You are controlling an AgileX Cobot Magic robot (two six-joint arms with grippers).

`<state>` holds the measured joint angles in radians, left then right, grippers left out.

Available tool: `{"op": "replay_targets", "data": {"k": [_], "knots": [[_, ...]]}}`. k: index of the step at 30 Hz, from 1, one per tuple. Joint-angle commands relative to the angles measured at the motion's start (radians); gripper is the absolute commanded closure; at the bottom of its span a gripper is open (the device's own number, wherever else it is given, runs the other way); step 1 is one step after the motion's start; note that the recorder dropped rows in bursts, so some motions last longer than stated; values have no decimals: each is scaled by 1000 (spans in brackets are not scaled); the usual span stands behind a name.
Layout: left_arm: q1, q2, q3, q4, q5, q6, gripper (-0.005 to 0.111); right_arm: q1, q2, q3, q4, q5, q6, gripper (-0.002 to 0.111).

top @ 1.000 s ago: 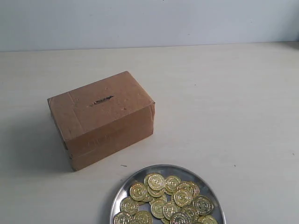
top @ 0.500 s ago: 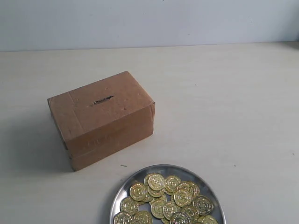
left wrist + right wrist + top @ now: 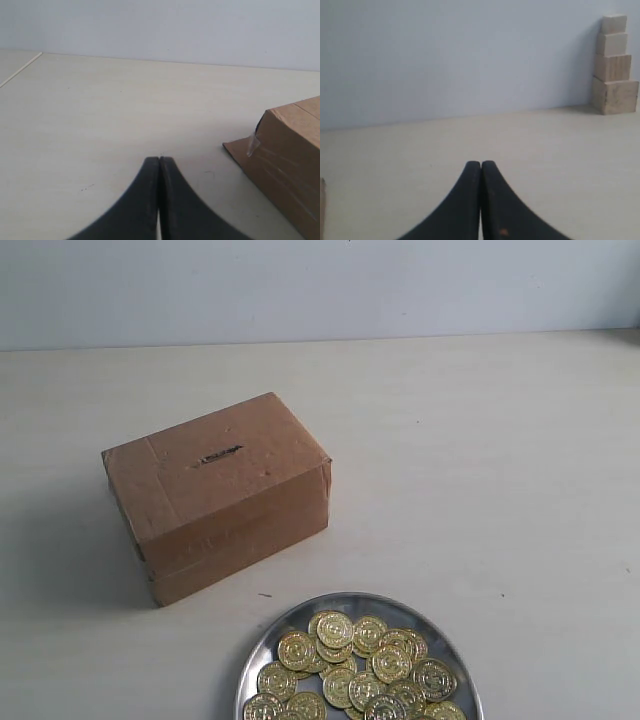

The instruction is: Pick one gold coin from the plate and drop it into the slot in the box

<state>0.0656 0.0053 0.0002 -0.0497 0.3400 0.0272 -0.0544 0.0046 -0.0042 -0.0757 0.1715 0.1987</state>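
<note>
Two grippers, each seen only by its own wrist camera. First, left gripper [image 3: 159,162]: black fingers pressed tip to tip, nothing held, low over pale table [image 3: 90,125]. Same view: just one end of box [image 3: 287,160], off to one side, not touching fingers, clear tape [image 3: 254,143] lifting at the corner.

Exterior view, whole box [image 3: 215,495]: left of centre, upright, turned at an angle to the table edge. Only here: slot [image 3: 219,455] on top face, short dark slit, uncovered. Right of box and nearer camera, plate [image 3: 305,615]: close to box, not touching, only a strip of table between, lower part cut by frame edge. Gold coins [image 3: 390,662] heaped in plate, overlapping; well over a dozen visible, exact count not possible.

Last, right gripper [image 3: 481,165]: fingers likewise pressed together, nothing held, small orange speck [image 3: 503,231] on one finger. Only in this view: stack of wooden blocks [image 3: 614,65] against the pale wall [image 3: 445,60], largest at bottom, well apart from fingers. Brown sliver at frame edge, cannot tell what.

Count: 1 box, 1 slot, 1 plate, 2 grippers, 4 blocks
</note>
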Motion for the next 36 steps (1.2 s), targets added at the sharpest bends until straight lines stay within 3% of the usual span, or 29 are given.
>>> {"op": "replay_targets", "data": {"k": [1,10,17,25,31,36], "knots": [[4,-5,0,-9,-6,0,107,-4,-5,4,28,-119,7,108],[4,-5,0,-9,-6,0,107,-4,-5,4,28,-115,11,108],[4,-5,0,-9,-6,0,107,-4,-5,4,44,-312,13,108],[4,-5,0,-9,-6,0,107,-4,-5,4,50,-343,19,108],[4,-5,0,-9,-6,0,107,-4,-5,4,99,-356,238,108],[4,-5,0,-9,-6,0,107,-4,-5,-37,94,-282,280,108]]}}
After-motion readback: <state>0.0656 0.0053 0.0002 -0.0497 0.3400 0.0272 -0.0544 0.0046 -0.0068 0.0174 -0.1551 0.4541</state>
